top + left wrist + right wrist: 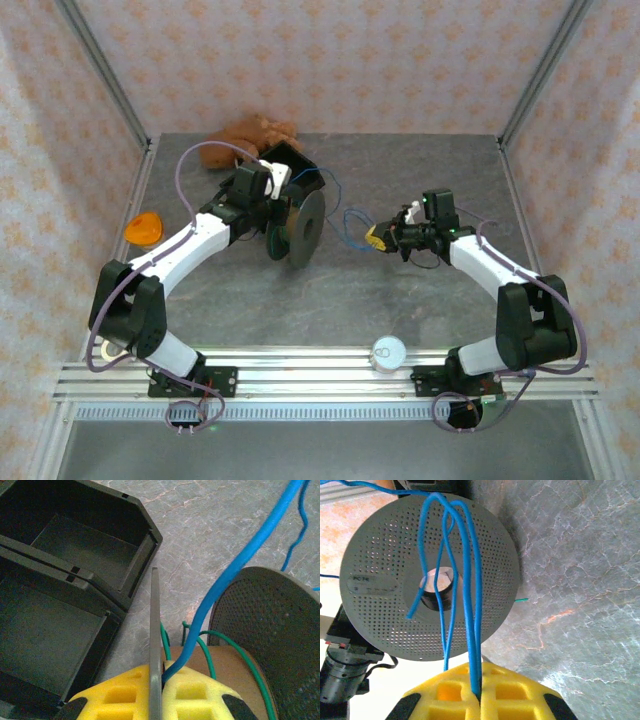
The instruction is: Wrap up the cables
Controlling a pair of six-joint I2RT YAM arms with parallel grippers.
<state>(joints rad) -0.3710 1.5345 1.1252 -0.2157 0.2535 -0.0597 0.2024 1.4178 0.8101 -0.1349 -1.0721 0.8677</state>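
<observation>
The grey spool (pixel 300 228) stands on edge mid-table, with the green cable (pixel 240 652) wound round its brown core (pixel 230 670). My left gripper (pixel 161 672) is at the spool (pixel 280 630), its yellow fingers shut on the blue cable (pixel 235 567), which is pressed against the thin flange edge (pixel 154 620). The blue cable (pixel 350 225) runs right to my right gripper (pixel 378 238). There my right gripper (pixel 479 672) is shut on two blue strands (pixel 471 605), which loop in front of the perforated flange (pixel 385 555). A green cable end (pixel 522 600) pokes out beside the flange.
A black divided bin (pixel 75 545) sits just behind the spool, close to my left gripper (pixel 275 215). A brown soft toy (pixel 250 135) lies at the back edge. An orange object (pixel 145 228) is at the left wall, and a white round thing (pixel 388 352) sits on the near rail.
</observation>
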